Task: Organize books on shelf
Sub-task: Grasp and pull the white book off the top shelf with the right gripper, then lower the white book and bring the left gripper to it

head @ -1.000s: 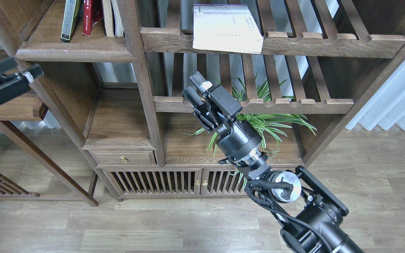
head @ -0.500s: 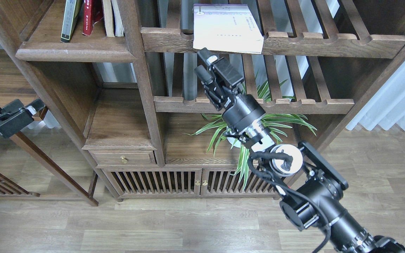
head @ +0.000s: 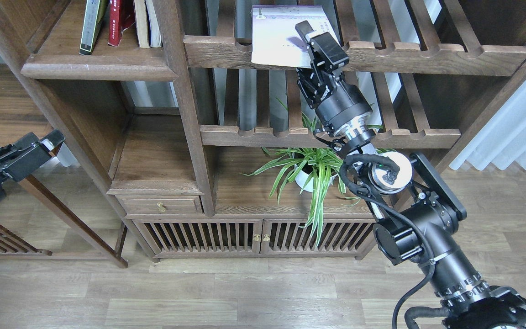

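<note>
Upper left: dark solid-board shelf [head: 94, 68] holds red book [head: 116, 23], yellow-green book [head: 90, 25], upright. Top centre: pale white-lavender book [head: 274, 39] on slatted rack [head: 427, 57], unshelved. Right gripper [head: 311, 43] at its corner, fingers apart, not yet clamped. Left gripper [head: 46, 141] empty, gap unreadable.

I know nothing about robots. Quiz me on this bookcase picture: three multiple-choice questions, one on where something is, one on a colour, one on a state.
1. Where does the pale book lie?
A. on the upper slatted rack
B. on the floor
C. in the drawer

2. What colour is the plant's pot?
A. red
B. white
C. black

3. The right gripper is:
A. down by the floor
B. raised in front of the pale book
C. among the plant's leaves

Answers: 1 A, it overhangs the rack's notched rail. 2 B, white shows between the leaves. 3 B, its tip overlaps the cover.
</note>
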{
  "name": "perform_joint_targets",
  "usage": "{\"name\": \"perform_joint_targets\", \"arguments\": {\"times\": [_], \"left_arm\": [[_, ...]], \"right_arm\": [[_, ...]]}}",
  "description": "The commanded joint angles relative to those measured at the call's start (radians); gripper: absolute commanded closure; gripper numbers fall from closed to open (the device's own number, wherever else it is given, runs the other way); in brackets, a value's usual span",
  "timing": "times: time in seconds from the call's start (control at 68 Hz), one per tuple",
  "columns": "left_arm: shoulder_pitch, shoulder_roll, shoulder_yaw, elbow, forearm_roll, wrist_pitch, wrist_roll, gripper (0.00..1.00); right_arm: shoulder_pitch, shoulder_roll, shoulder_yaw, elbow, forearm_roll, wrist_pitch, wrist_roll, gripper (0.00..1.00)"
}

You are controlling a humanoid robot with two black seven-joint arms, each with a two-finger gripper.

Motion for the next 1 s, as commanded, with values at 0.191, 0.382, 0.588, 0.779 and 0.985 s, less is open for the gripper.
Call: {"name": "perform_joint_targets", "arguments": {"times": [0.191,0.382,0.588,0.779,0.985], "left_arm": [[0.000,-0.005,-0.015,0.008,-0.002,0.000,-0.002,0.00],[0.001,-0.128,-0.047,0.011,-0.005,0.000,-0.006,0.00],[0.078,-0.306,-0.044,0.012,-0.017,0.000,-0.017,0.00],[0.208,-0.423,-0.008,0.015,-0.179,0.000,-0.012,0.00],[0.234,-0.398,0.123,-0.009,-0.445,0.000,-0.018,0.01]], "right_arm": [[-0.095,0.000,-0.083,0.012,-0.014,0.152,-0.058,0.97],[-0.166,0.000,-0.203,0.037,-0.008,0.377,-0.106,0.99],[-0.331,-0.097,-0.290,0.170,-0.008,0.377,-0.104,0.99],[-0.425,-0.193,-0.318,0.132,-0.002,0.377,-0.118,0.98],[-0.439,-0.244,-0.358,0.064,0.029,0.377,-0.212,0.97]]}}
